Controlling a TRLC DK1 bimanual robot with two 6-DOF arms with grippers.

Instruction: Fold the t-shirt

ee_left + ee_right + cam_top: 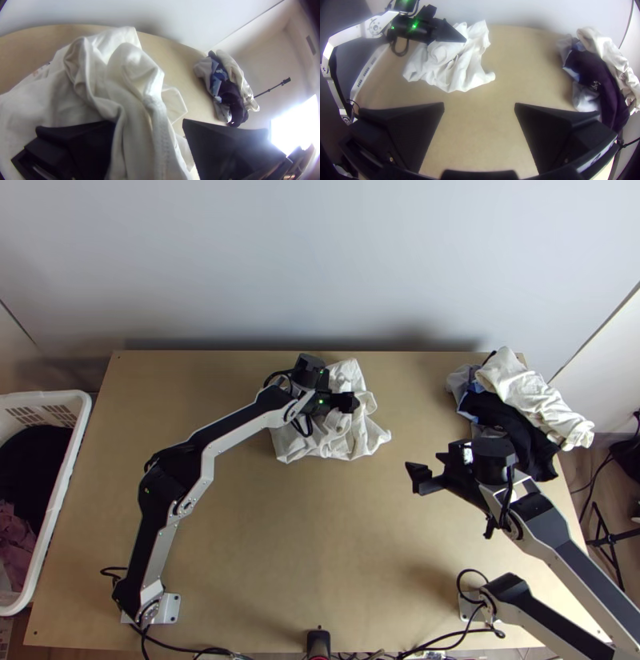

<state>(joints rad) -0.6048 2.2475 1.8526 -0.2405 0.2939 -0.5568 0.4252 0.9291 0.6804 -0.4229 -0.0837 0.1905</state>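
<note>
Toward the right edge of the desk [272, 540], the right hand [426, 471] is held wide, with nothing gripped. Farther off, by the middle of the far edge, the white t-shirt [328, 442] is bunched, and the left hand [352, 402] is spread wide over it. In the left wrist view a stitched seam [162, 143] is revealed between its fingers; from above, that stretch is covered. Spreading seems the step in hand; next, an edge should be pinched and drawn nearer. Other clothes [532, 400] are piled by the far right corner.
</note>
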